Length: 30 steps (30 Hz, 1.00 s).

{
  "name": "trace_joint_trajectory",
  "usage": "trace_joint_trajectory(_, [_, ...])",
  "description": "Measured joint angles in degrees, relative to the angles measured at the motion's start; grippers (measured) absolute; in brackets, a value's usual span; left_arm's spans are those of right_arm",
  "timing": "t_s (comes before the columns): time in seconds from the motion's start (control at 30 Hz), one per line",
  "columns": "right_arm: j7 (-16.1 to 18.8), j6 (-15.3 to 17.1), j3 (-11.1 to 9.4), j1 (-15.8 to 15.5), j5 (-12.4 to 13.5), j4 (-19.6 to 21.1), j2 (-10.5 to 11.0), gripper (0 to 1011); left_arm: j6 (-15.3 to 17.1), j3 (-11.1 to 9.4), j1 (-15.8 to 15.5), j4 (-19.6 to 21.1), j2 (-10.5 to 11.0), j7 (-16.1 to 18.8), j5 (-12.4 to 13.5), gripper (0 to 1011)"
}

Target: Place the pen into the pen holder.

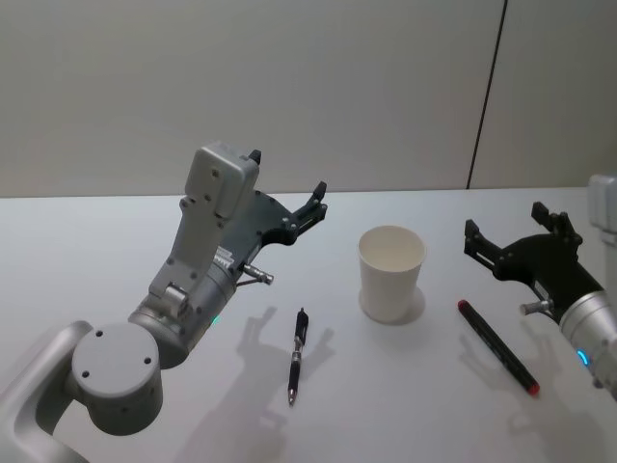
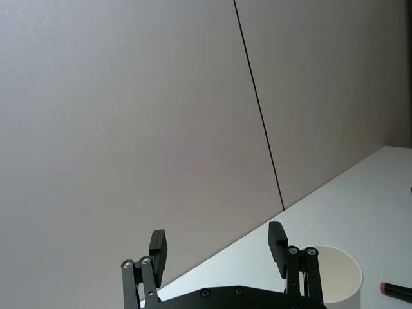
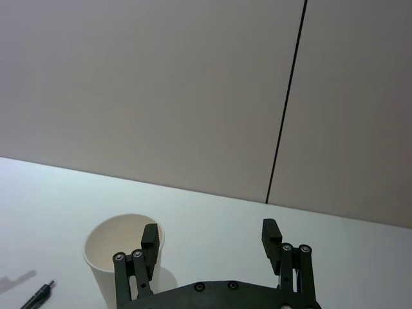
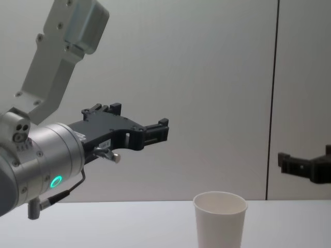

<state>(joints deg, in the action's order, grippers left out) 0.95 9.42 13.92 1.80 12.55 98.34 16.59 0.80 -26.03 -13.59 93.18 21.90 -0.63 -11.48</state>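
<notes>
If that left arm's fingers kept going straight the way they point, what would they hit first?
Probably the back wall. The left gripper is raised above the table, aimed past the paper cup, which sits lower and to its right. Depth is unclear, but nothing else looks in line.

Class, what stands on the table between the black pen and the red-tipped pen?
The cup stands between the black pen and the red-tipped pen, a little farther back, touching neither, as the head view shows.
</notes>
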Motion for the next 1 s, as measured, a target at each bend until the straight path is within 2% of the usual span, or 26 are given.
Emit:
trace_joint_trajectory(0.43, [-2.0,7.3,0.5,2.8,-2.7,-3.4,-2.2,1001,0.0,0.0,0.0,0.0,0.0,0.0,0.0,1004])
trace_joint_trajectory(1.0, [-1.2,17.5,1.1,6.0,-6.0,-7.8,-4.2,1001,0.0,0.0,0.0,0.0,0.0,0.0,0.0,1004])
